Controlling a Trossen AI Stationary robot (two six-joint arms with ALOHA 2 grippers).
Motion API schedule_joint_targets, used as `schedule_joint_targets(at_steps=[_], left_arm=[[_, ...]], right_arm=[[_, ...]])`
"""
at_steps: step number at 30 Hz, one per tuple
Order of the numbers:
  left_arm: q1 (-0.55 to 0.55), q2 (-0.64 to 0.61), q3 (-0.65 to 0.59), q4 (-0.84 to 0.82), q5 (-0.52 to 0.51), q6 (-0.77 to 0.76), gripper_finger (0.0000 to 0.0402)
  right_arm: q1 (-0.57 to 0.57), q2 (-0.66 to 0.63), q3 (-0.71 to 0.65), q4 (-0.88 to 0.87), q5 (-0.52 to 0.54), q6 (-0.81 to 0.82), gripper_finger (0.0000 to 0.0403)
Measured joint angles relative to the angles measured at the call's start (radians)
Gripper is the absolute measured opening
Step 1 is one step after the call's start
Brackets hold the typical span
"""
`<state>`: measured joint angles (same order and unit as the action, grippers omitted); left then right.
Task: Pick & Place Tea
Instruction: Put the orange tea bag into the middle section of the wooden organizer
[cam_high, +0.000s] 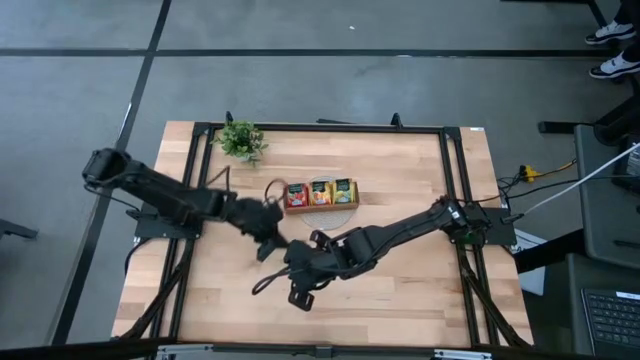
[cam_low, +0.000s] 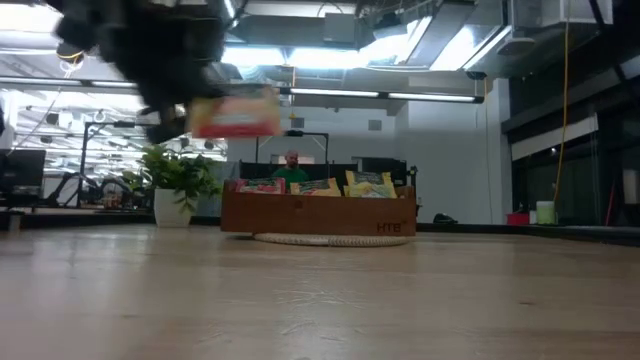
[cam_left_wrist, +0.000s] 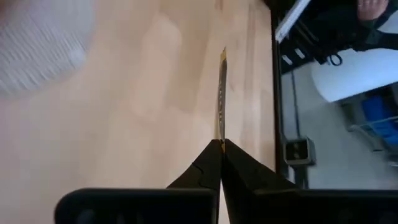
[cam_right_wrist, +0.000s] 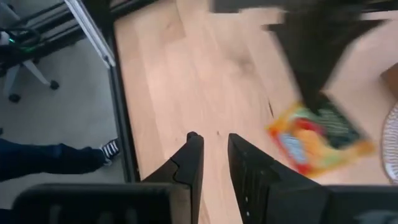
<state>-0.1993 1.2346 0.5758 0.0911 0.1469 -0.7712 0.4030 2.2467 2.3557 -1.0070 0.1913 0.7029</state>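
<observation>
A red-orange tea sachet (cam_right_wrist: 317, 138) is clamped edge-on in the left gripper (cam_left_wrist: 221, 144), held above the table (cam_high: 400, 290); beside it, the right gripper (cam_right_wrist: 213, 138) is parted, empty.

Lab: ceiling ducts (cam_low: 420, 30), monitors (cam_low: 25, 170)

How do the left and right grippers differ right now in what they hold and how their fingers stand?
The left gripper is shut on a tea sachet, seen edge-on between its fingers; the right gripper holds nothing. The left gripper's fingers are pressed together, while the right gripper's fingers stand slightly apart with bare wood showing between them. Both hang above the wooden table, in front of the tray.
</observation>
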Motion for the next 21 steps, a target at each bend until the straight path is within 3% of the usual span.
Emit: schedule_joint_targets(at_steps=[11,15,21], left_arm=[[0.378,0.001,0.218,-0.275,0.041,0.408,0.0002],[0.505,0.019,0.247,-0.282,0.129,0.482,0.0002],[0.564,0.089,0.248,-0.280,0.175,0.540,0.0002]], right_arm=[[0.006,-0.056,0.000,0.007,0.021,0.028,0.0077],[0.014,-0.075,0.000,0.003,0.069,0.028,0.0077],[0.027,-0.127,-0.001,-0.001,0.093,0.030,0.0077]])
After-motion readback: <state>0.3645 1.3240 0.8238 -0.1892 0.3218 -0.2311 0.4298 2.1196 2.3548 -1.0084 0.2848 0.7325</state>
